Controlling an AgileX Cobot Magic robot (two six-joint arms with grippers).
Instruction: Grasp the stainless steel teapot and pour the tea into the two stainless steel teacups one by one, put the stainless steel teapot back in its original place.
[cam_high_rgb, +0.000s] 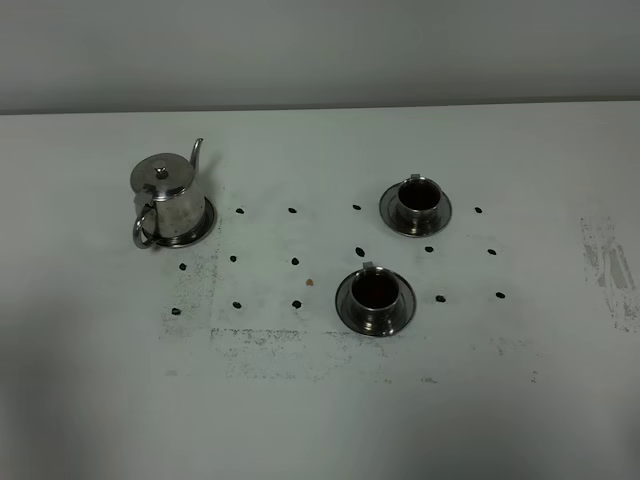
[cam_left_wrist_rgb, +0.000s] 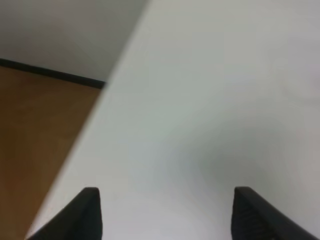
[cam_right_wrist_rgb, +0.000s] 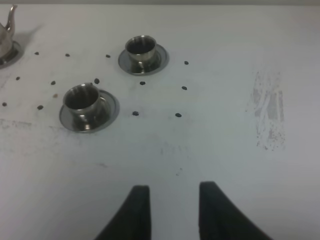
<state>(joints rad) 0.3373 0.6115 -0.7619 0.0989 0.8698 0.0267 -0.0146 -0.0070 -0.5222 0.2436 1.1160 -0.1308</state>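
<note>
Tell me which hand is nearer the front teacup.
Right, probably. The right hand faces the front teacup across bare table; the left hand shows only table and its edge ahead, no cup.

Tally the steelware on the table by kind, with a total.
Shiny squat stainless steel teapot with domed lid: 1
Small shiny stainless steel teacups, far one and near one: 2
Flat round shiny steel saucers, under the teapot, under the far cup and under the near cup: 3
Total: 6
</note>
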